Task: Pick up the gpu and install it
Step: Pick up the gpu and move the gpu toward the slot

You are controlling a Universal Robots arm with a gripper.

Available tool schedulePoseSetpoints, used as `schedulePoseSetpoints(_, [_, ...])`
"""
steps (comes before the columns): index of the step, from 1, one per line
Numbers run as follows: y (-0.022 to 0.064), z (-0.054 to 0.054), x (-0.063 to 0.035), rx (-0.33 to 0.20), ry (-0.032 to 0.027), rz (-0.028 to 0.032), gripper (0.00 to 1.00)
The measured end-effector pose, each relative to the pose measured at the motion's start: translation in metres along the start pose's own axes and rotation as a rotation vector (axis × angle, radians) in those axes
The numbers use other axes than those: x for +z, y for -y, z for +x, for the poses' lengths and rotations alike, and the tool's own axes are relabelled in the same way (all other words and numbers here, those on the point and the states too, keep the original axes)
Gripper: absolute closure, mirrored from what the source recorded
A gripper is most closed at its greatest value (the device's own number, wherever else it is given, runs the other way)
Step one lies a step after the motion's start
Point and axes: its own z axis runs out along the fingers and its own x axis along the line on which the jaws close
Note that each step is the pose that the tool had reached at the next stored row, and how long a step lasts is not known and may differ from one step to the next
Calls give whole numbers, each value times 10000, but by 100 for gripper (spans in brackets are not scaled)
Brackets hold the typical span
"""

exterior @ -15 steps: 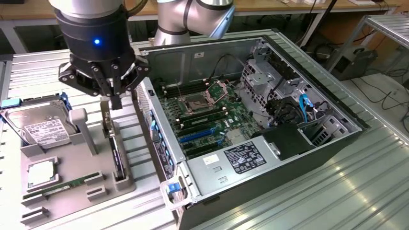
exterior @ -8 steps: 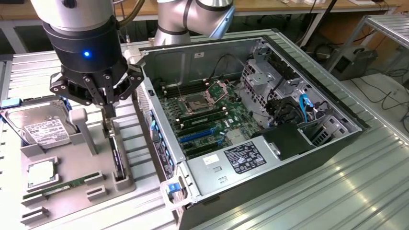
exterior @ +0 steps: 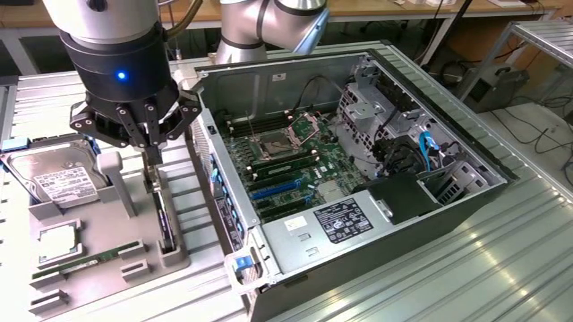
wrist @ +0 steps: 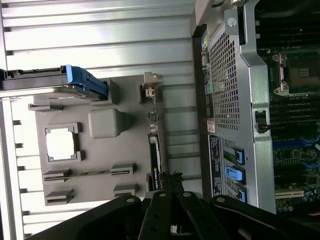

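Gpu [exterior: 162, 213] stands on edge in a slot of the grey holder tray [exterior: 94, 218], just beside the open computer case [exterior: 259, 87] on the worktop [exterior: 501, 268]. It looks light, stiff and fragile, so the bare board edge seems the safest hold. The gripper [exterior: 154, 159] hangs at its upper edge, fingers drawn narrow together. They do not pinch the card.
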Motion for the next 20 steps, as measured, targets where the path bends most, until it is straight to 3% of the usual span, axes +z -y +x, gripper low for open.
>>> schedulePoseSetpoints(7, [0, 0, 0, 0, 0, 0, 89])
schedulePoseSetpoints(10, [0, 0, 0, 0, 0, 0, 70])
schedulePoseSetpoints(11, [0, 0, 0, 0, -2, 2, 70])
schedulePoseSetpoints(12, [1, 1, 12, 0, 1, -1, 64])
schedulePoseSetpoints(20, [10, 9, 228, 0, 0, 0, 64])
